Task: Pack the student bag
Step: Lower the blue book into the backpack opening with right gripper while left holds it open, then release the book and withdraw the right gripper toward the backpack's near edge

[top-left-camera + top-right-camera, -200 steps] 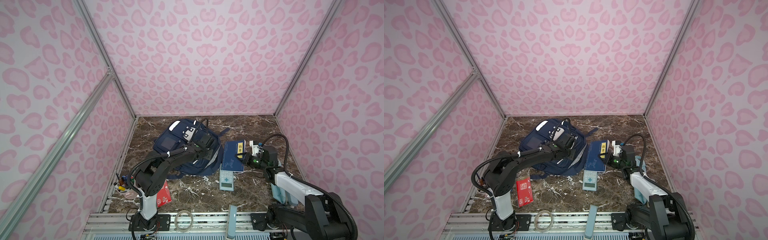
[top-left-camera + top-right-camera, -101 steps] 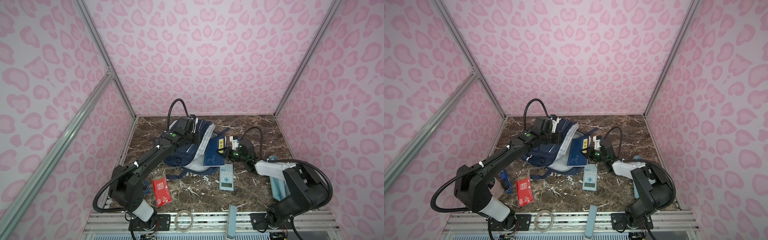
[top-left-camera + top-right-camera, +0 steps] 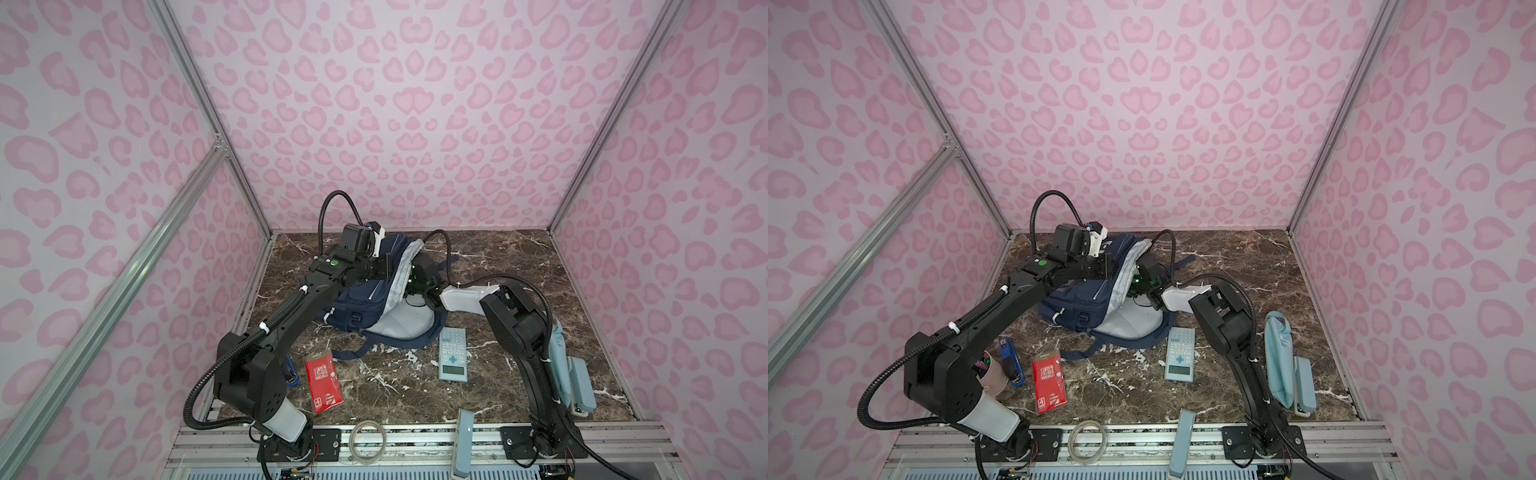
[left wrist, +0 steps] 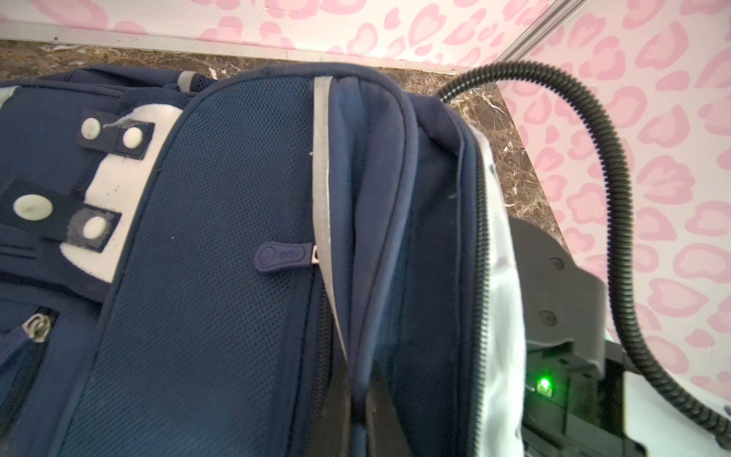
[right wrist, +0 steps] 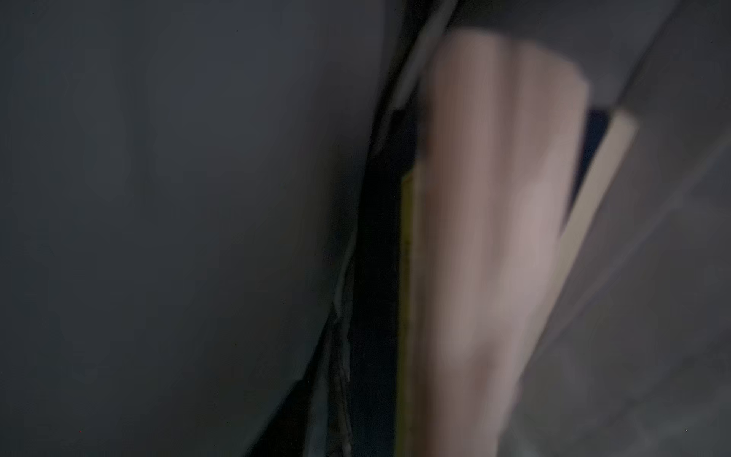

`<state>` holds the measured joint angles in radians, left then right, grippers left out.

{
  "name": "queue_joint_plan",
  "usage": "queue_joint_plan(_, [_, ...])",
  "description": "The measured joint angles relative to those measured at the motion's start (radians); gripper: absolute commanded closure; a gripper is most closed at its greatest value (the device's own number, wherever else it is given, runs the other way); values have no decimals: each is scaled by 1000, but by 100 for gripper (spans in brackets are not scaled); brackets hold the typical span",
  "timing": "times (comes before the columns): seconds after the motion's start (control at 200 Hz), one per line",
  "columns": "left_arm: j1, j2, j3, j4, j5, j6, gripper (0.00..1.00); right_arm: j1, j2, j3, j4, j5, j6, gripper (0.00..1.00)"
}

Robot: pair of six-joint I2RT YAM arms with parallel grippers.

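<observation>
The navy-blue student bag lies at the back middle of the marble floor, and its grey-lined main compartment gapes toward the right. My left gripper is shut on a fold of the bag's top panel and holds it lifted. Only the wrist of my right arm shows beyond the raised flap; its jaws are hidden inside the opening. The right wrist view is dark and blurred: grey lining and the pale page edge of a book inside the bag. The jaws themselves cannot be made out there.
A light-blue calculator lies just in front of the bag. A red booklet is at the front left, near a blue stapler and a pink pen cup. A pale blue pouch and a light-blue case lie at the right.
The left gripper raised the bag's flap and moved back. The right gripper carried the dark-blue book from the floor into the opening, and the book no longer shows from above.
</observation>
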<state>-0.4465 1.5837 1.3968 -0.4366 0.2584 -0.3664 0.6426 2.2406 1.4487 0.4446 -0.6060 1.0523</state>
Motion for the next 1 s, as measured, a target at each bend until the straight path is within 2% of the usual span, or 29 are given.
queue_joint_plan(0.255, [0,7,-23,30,14,-27,97,-68,-253,-241,-116,61,-95,28])
queue_joint_plan(0.485, [-11,61,-111,153,60,-88,97,-131,-547,-448,-278,130,-212,38])
queue_joint_plan(0.58, [-23,108,-134,198,68,-111,94,-114,-692,-527,-362,176,-272,34])
queue_joint_plan(0.615, [-26,130,-135,214,68,-117,87,-98,-742,-555,-390,200,-292,30])
queue_joint_plan(0.71, [-31,192,-140,279,75,-143,37,-24,-851,-620,-466,267,-337,21])
queue_joint_plan(0.755, [-31,209,-146,299,74,-162,22,24,-887,-646,-484,297,-351,20])
queue_joint_plan(0.795, [-29,212,-151,307,66,-179,15,70,-909,-666,-498,326,-356,20])
queue_joint_plan(0.9, [-25,157,-177,327,29,-217,8,200,-938,-708,-499,393,-357,19])
queue_joint_plan(0.945, [-21,99,-201,327,6,-220,4,253,-938,-724,-488,430,-356,14])
queue_joint_plan(0.97, [-18,64,-219,331,-3,-226,2,280,-933,-729,-482,446,-356,3])
queue_joint_plan(1.0, [-14,14,-246,339,-14,-238,0,306,-920,-732,-473,464,-355,2])
